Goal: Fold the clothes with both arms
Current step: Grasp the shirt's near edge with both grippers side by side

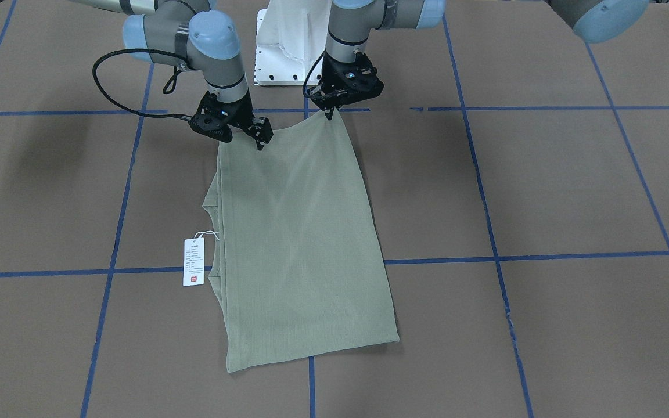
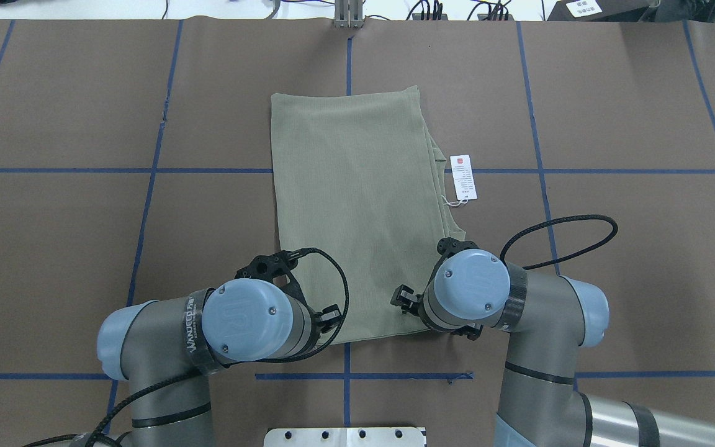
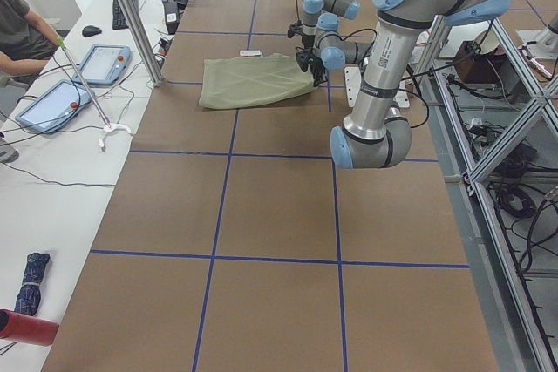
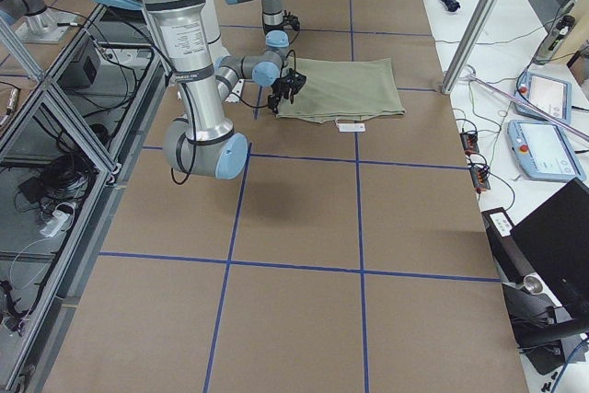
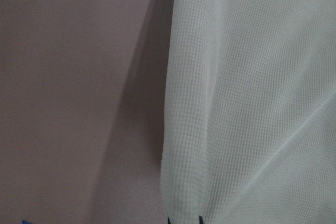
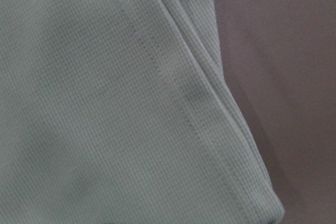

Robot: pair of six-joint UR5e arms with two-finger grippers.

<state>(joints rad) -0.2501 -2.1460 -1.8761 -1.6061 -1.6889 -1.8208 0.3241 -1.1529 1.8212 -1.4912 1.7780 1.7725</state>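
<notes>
The sage-green shirt [image 1: 299,232] lies folded into a long rectangle on the brown table, also seen from overhead [image 2: 357,205]. Its white hang tag [image 1: 193,262] lies on the table beside the collar side. My left gripper [image 1: 329,114] is shut on the shirt's near corner on its side. My right gripper [image 1: 261,141] is open at the other near corner. The edge between them is raised slightly and sags. In the overhead view my wrists hide both sets of fingertips. The left wrist view shows the shirt's side edge [image 5: 252,103]. The right wrist view shows layered folded edges [image 6: 105,103].
The white pedestal base [image 1: 285,46] stands just behind the grippers. Blue tape lines cross the brown table cover [image 1: 543,186]. An operators' bench with tablets [image 3: 96,63] and a metal post [image 3: 131,15] runs along the far side of the table.
</notes>
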